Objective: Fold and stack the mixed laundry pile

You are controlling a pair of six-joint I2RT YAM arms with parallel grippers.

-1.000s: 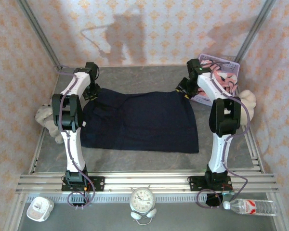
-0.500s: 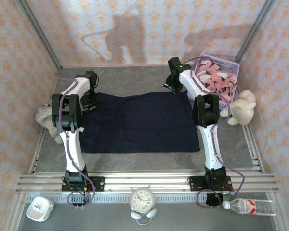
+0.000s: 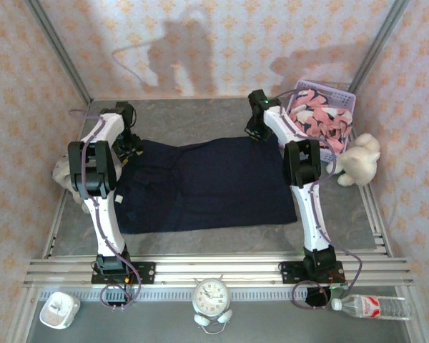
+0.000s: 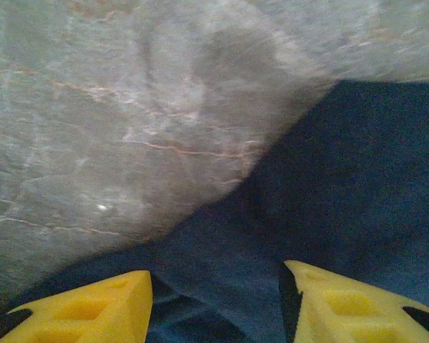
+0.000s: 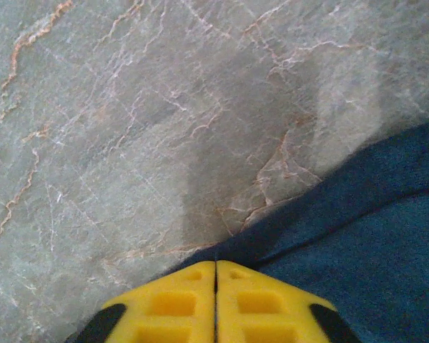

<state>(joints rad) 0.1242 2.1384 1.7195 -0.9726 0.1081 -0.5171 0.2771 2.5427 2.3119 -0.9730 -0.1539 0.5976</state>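
Spreading the navy garment (image 3: 207,186) flat for its first fold is judged to be the step in hand. The garment lies open on the table (image 3: 200,118) between the two arms, wrinkled near its far-left corner. The left gripper (image 3: 129,146) sits over that corner; its wrist view shows the yellow fingers (image 4: 93,307) moderately apart, with dark cloth below the gap and nothing held. The right gripper (image 3: 256,133) sits at the far-right corner; its fingers (image 5: 171,300) are pressed together with no gap, tips at the hem. Whether the hem is caught between them cannot be told. The salmon-pink printed garment (image 3: 318,118) lies in the lavender basket (image 3: 347,94), apart from the fold area. The next move probably calls for the left gripper to close on its corner. Both arms would then draw the far edge toward the near edge in step, keeping the cloth taut to prevent a skewed fold.
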